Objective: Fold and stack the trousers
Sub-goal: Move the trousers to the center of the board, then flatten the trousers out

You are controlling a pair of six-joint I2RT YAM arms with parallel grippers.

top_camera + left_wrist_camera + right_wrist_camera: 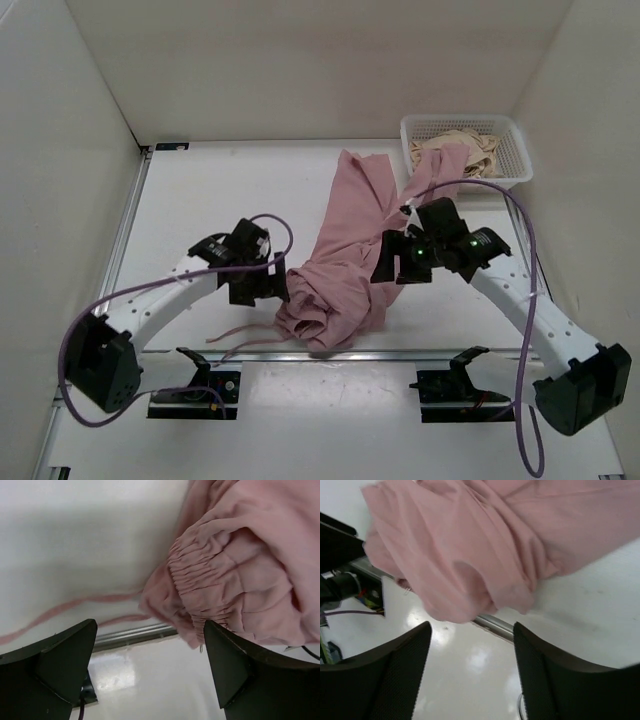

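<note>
Pink trousers [345,255] crumpled at frame centre, waistband near lower edge of surface [220,190], one leg trailing toward basket [460,118] upper right. Left gripper [150,642] apart, empty, beside waistband. Right gripper [472,640] apart, empty. No fold yet; flattening, folding, stacking all left.

One pair of pink trousers [345,260] is counted on the desk [220,190]. One white basket [466,121] is seen; the beige cloth [472,147] inside cannot be counted. Two hands are present: left hand [272,288], right hand [388,268].
</note>
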